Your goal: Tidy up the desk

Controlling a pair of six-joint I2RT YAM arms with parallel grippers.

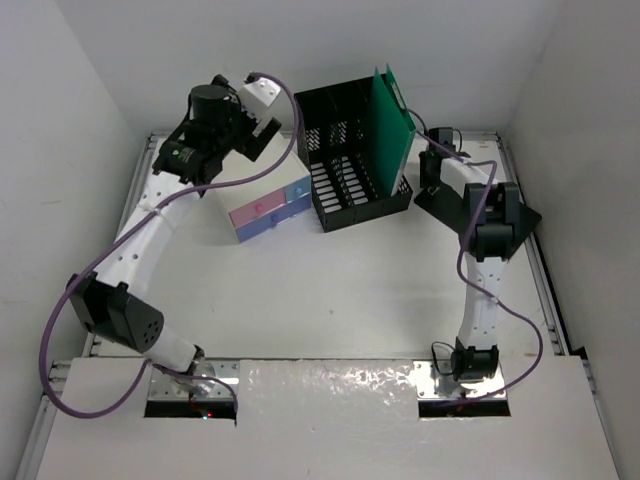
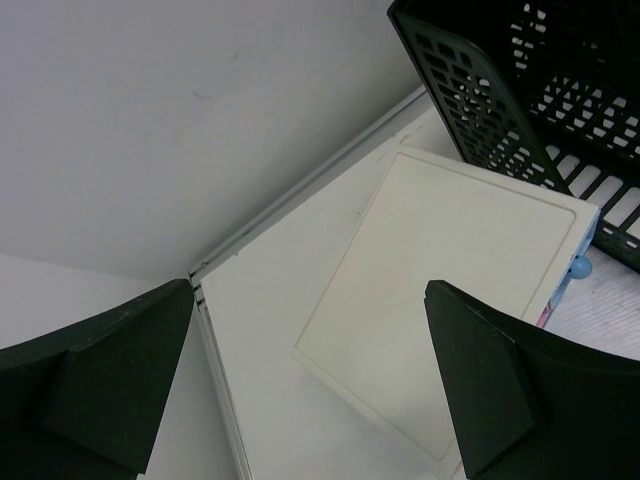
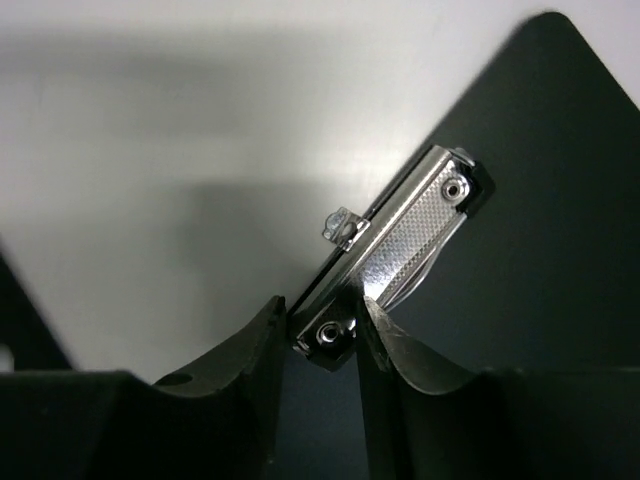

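Only the left gripper is held high above the desk. The right gripper is clamped on the metal clip of a black clipboard lying on the desk. The left gripper is spread wide apart, with a cream box just below it.

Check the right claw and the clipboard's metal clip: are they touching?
Touching. The right wrist view shows the right claw with both fingers against the lower end of the metal clip on the clipboard. No gap is visible on either side.
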